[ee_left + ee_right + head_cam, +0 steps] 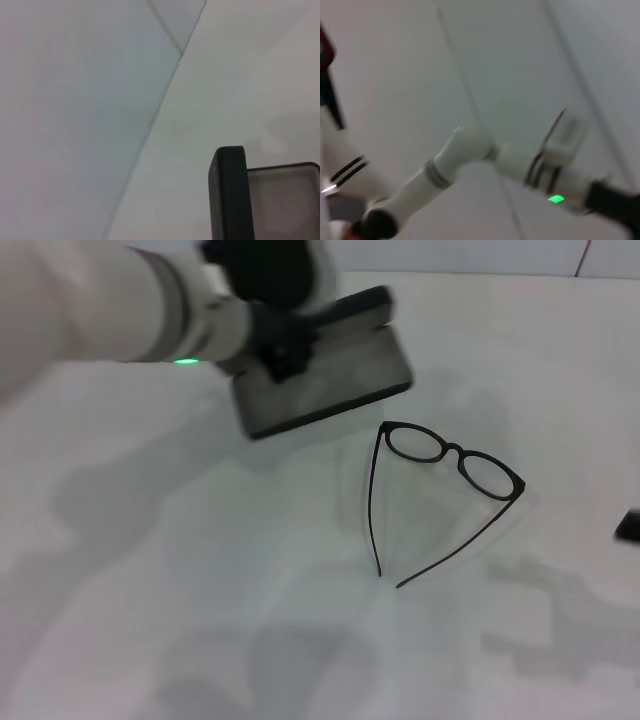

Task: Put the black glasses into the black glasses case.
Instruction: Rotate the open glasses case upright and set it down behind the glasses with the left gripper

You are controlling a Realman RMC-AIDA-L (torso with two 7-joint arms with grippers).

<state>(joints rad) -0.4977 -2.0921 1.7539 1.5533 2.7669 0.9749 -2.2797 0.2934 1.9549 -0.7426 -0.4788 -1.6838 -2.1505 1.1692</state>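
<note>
Thin black plastic makes up the black glasses [448, 462], lying open on the white table [200, 620] right of centre: two rounded clear lenses at the far side, both long slim arms splayed toward the near edge. Judged light, springy at the arms, fragile at the hinges, lenses smooth and easily smudged; best taken at the bridge or the front rim, not by an arm tip.

The black glasses case [325, 375] is a rigid rounded rectangle, lid up, dull grey lining showing. It is held up above the table, beyond and to the left of the glasses. The left hand [280, 340] is clamped on the case's lid edge.

Right hand: only a dark sliver at the right edge, state unknown.
</note>
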